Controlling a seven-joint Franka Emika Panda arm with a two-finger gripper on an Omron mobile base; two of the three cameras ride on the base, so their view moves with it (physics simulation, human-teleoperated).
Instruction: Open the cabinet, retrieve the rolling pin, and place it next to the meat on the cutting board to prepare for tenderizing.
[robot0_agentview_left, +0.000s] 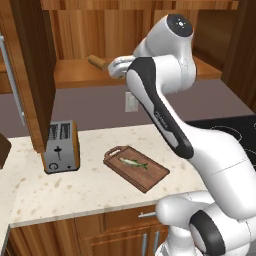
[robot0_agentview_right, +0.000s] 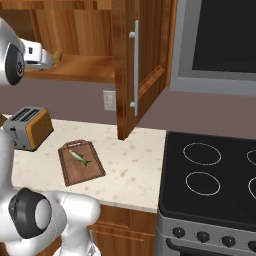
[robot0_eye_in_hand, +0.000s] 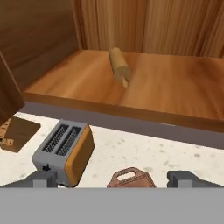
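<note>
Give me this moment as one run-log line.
cabinet: open | rolling pin: on shelf | gripper: open, empty | meat: on cutting board

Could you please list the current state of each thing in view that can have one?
Reddish-brown wooden double-door cabinet: both doors open.
Light-tan wooden rolling pin: lying on the cabinet shelf, ungrasped.
Dark reddish-brown cutting board: flat on the counter, fish-shaped meat on it.
End effector: open, empty.
Silver-and-wood toaster: slots empty.
</note>
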